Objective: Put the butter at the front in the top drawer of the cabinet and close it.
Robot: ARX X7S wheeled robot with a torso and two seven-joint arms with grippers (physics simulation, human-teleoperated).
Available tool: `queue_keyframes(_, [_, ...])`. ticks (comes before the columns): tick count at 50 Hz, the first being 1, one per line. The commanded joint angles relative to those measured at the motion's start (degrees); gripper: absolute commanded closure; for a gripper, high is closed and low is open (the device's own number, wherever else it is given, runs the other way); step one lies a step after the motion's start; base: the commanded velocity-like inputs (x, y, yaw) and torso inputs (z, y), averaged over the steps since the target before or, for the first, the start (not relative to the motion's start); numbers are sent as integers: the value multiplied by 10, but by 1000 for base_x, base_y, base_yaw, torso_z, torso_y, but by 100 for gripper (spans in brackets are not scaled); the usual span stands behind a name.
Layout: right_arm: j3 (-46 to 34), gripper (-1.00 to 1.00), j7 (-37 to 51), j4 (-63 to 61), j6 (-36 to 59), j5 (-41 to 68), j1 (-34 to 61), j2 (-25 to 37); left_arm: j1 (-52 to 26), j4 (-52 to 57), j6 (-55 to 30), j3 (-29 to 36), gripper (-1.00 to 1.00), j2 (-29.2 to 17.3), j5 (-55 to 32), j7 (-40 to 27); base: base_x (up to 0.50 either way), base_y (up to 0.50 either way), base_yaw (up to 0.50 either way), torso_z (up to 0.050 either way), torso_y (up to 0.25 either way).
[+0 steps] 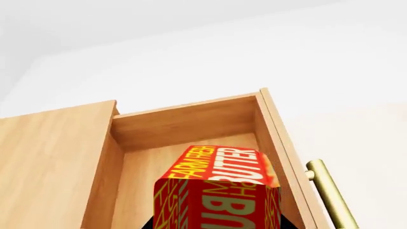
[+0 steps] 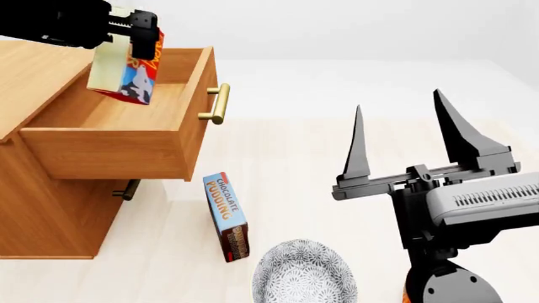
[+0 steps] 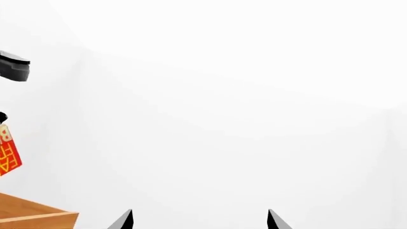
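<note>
The butter [image 2: 126,68], a red carton with a cow picture and cream side, hangs tilted over the inside of the open top drawer [image 2: 110,151] of the wooden cabinet [image 2: 42,214]. My left gripper [image 2: 135,30] is shut on the carton's upper end. In the left wrist view the butter [image 1: 219,191] fills the space between my jaws, with the top drawer's wooden walls [image 1: 184,121] right behind it and its brass handle [image 1: 330,195] to one side. My right gripper [image 2: 404,142] is open and holds nothing, well away from the cabinet; its fingertips [image 3: 125,219] point at a blank white background.
A blue chocolate pudding box [image 2: 227,216] stands on the floor in front of the cabinet, below the drawer. A patterned grey plate [image 2: 303,276] lies near the bottom edge. The lower drawer's handle [image 2: 128,189] shows under the pulled-out drawer.
</note>
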Motion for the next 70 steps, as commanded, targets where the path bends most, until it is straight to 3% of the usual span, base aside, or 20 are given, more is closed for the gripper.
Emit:
queue_keyframes(1, [-1, -100, 2, -1, -1, 1, -2, 3, 37, -57, 46, -70, 100, 35, 105, 27, 0, 0, 0, 0, 0])
queue_keyframes(14, [-6, -100, 5, 4, 0, -2, 4, 2, 70, -57, 29, -257, 100, 47, 326, 56, 0, 0, 0, 0, 2])
queue_keyframes(27, [-8, -100, 8, 2, 0, -3, 2, 5, 81, -57, 21, -370, 100, 55, 470, 78, 0, 0, 0, 1, 1])
queue_keyframes(42, [-10, -100, 10, -1, 4, -1, 3, 7, 90, -57, 23, -437, 100, 60, 542, 80, 0, 0, 0, 1, 1])
queue_keyframes(65, [-9, -100, 13, -4, -1, 2, -4, 14, 98, -57, 25, -465, 100, 63, 574, 82, 0, 0, 0, 0, 1])
queue_keyframes(66, [-10, -100, 13, -4, -1, 3, -5, 14, 98, -57, 25, -465, -100, 63, 575, 82, 0, 0, 0, 0, 0])
queue_keyframes(70, [-11, -100, 13, -2, -2, 2, -4, 14, 98, -57, 26, -469, -100, 63, 576, 79, 0, 0, 0, 0, 0])
